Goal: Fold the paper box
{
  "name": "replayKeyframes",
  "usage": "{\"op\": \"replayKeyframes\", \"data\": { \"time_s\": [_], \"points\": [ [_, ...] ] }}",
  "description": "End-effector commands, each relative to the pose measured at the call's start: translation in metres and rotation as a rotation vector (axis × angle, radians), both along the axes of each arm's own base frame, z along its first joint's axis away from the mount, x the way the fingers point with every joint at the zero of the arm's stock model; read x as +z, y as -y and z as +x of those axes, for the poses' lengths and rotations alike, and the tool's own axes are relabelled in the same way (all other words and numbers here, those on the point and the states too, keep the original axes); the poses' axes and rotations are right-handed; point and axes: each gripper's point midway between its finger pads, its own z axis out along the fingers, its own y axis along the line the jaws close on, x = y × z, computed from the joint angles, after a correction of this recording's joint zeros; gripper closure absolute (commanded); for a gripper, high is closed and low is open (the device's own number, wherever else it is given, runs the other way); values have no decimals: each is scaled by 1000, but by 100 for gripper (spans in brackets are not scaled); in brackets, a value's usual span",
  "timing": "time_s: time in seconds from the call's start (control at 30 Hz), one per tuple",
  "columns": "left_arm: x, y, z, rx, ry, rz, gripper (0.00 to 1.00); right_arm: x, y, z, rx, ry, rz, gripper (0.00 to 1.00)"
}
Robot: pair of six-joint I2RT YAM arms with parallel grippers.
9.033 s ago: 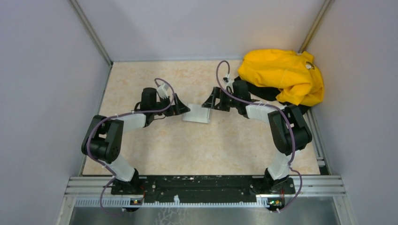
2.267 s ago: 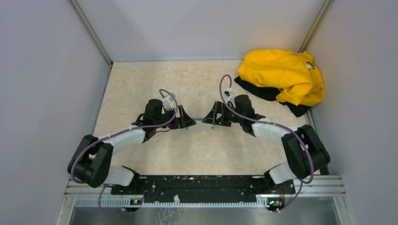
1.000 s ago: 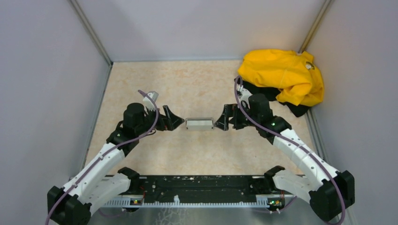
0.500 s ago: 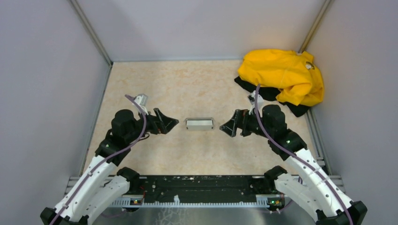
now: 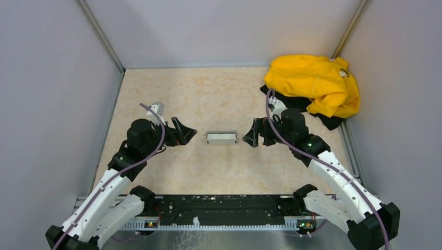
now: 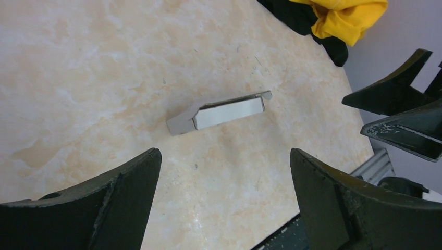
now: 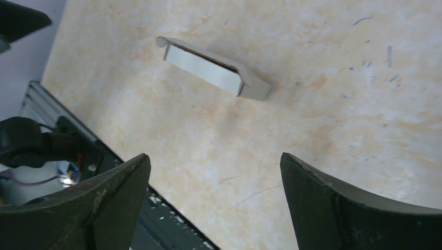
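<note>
The paper box is a small pale grey-white folded box lying alone on the marbled tabletop, midway between the two arms. It shows as a long narrow box in the left wrist view and in the right wrist view. My left gripper stands open a short way to the box's left, touching nothing. To the box's right my right gripper is open as well, a small gap away. Both wrist views show wide-spread black fingers with only bare table between them.
A yellow garment over dark cloth lies heaped in the back right corner, close behind the right arm. Grey walls enclose the table on three sides. A black rail with the arm bases runs along the near edge.
Over the last seconds both grippers moved away from the box and drew back sideways. In the last half second the right gripper shifted back toward the box; the box stayed still.
</note>
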Motion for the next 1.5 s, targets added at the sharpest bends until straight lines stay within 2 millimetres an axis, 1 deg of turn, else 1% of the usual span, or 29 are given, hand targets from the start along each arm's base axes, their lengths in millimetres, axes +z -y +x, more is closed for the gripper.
{"op": "replayKeyframes", "data": {
  "time_s": [0.0,0.1,0.2,0.23,0.27,0.3,0.37,0.4,0.43,0.47,0.53,0.6,0.7,0.77,0.83,0.97,1.0,1.1,1.2,1.27,1.3,1.37,1.4,1.43,1.47],
  "points": [
    [44,-19,27,122,223,45,1,30,7,32,-45,220,-96,11],
    [53,-28,46,184,310,94,1,26,9,41,-93,290,-164,21],
    [51,-21,65,186,365,124,1,13,10,49,-136,351,-260,22],
    [47,-18,71,183,372,132,1,8,8,52,-139,359,-280,25],
    [39,-14,77,181,369,145,1,6,5,57,-147,376,-282,29],
    [35,-11,82,178,383,145,1,5,3,61,-157,383,-279,32],
    [24,-1,94,153,393,160,1,1,-7,68,-160,403,-240,35],
    [21,4,99,126,378,189,1,-3,-12,72,-161,410,-230,39],
    [11,9,102,101,349,219,1,-5,-16,76,-164,424,-220,43],
    [13,13,107,79,365,247,1,-7,-19,80,-166,438,-216,44],
    [8,16,110,72,382,264,1,-18,-23,91,-178,441,-242,46],
    [5,18,110,56,413,262,3,-26,-27,99,-176,442,-269,51],
    [-2,16,107,54,398,275,4,-39,-30,101,-169,440,-307,52],
    [0,14,102,57,407,258,4,-40,-31,96,-162,451,-307,52],
    [-1,13,98,61,404,241,2,-38,-30,90,-159,464,-302,55],
    [-8,24,90,-6,379,210,1,-33,-34,80,-132,467,-265,57],
    [-10,26,88,-20,374,207,1,-34,-35,78,-128,468,-263,57],
    [-6,28,81,-45,392,185,1,-37,-36,72,-107,462,-260,57],
    [-6,26,77,-47,395,184,2,-40,-36,68,-92,456,-268,57],
    [-6,26,75,-50,398,183,7,-42,-37,65,-71,453,-276,57],
    [-6,26,74,-53,401,183,9,-44,-37,64,-60,449,-284,60],
    [-5,26,74,-58,396,187,21,-46,-38,64,-52,446,-298,67],
    [-6,27,74,-61,391,188,24,-46,-37,65,-50,446,-305,69],
    [-7,28,75,-68,386,191,28,-47,-38,65,-45,447,-309,70],
    [-8,31,75,-80,376,193,36,-46,-39,66,-40,449,-312,71]
  ]
}}
